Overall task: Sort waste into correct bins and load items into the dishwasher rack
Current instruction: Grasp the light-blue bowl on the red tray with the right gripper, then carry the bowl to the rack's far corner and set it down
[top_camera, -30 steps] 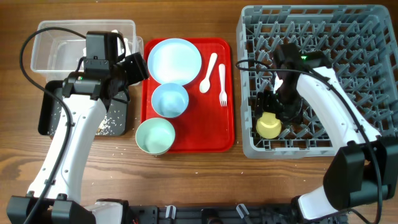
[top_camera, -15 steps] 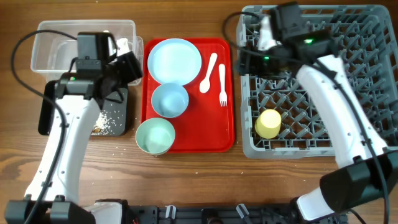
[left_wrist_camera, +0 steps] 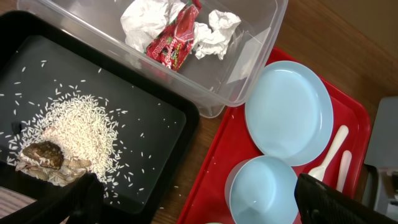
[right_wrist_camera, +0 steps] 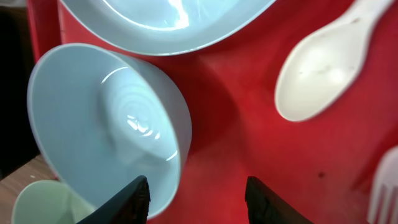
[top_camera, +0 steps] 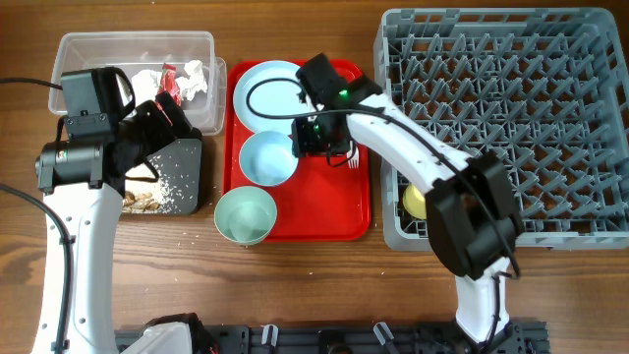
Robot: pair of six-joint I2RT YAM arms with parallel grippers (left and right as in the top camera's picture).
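Overhead cam: L arm works the left side of the wooden table. The L gripper is spread to full width w/ nothing in it, above the black tray. That tray carries a heap of white grains and a brown scrap at the heap's edge. Just behind it, the clear tub holds crumpled white tissue and the red snack wrapper.

R arm stretches from the rack side across to the red serving tray. The R gripper hangs low over bare red surface btwn the pale blue bowl and the white spoon. Its jaws are part-way apart, gripping nothing and touching neither.

The light blue plate sits at the tray's far end, w/ the bowl just in front of it. The white fork lies beside the spoon, near the tray's right edge. The mint green bowl sits at the tray's near left corner, overhanging the edge.

The yellow cup is in the grey dishwasher rack, near its front left corner, partly hidden by the R arm. Can't tell which way up it is.
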